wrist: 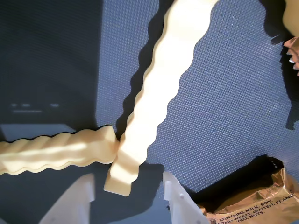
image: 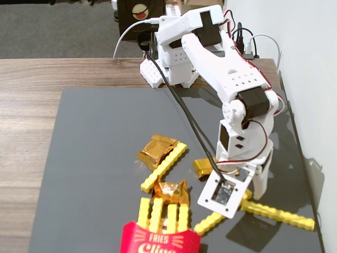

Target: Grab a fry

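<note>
In the wrist view my gripper (wrist: 127,181) is open, low over the dark mat. The near end of a pale yellow fry (wrist: 154,93) lies between the two white fingers (wrist: 74,200), and I cannot tell if they touch it. A second fry (wrist: 56,151) lies crosswise at the left, its tip against the first. In the fixed view the gripper (image: 241,203) is down at the mat's lower right, where two fries (image: 276,213) (image: 210,222) meet. Another fry (image: 164,167) lies loose in the middle.
A red "FRIES" carton (image: 158,242) holding several fries stands at the front edge. Gold foil wrappers (image: 155,147) (image: 171,192) (image: 206,166) lie on the grey mat (image: 95,158); one wrapper (wrist: 252,205) is just left of the gripper. A white wall (image: 316,79) is on the right.
</note>
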Available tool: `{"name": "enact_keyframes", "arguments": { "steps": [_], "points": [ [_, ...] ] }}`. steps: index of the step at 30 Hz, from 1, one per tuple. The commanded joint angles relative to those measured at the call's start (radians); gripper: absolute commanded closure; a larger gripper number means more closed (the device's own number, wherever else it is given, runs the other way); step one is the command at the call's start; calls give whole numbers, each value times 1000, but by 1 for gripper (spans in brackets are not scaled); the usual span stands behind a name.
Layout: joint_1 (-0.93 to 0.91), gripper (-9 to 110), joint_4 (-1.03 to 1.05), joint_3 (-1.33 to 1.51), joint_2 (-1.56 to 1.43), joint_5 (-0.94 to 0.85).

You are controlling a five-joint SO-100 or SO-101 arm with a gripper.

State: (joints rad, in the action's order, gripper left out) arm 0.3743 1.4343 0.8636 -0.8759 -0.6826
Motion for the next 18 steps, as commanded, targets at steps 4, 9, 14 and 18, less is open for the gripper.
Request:
{"name": "enact_keyframes", "arguments": {
  "steps": [4,9,14,18],
  "points": [
    [-8,86,-17,-54,-2,-2],
    [-9,89,-23,-67,21,-3],
    [-12,99,-21,-80,37,-3],
    [-14,101,-3,-81,23,-8]
  ]
}}
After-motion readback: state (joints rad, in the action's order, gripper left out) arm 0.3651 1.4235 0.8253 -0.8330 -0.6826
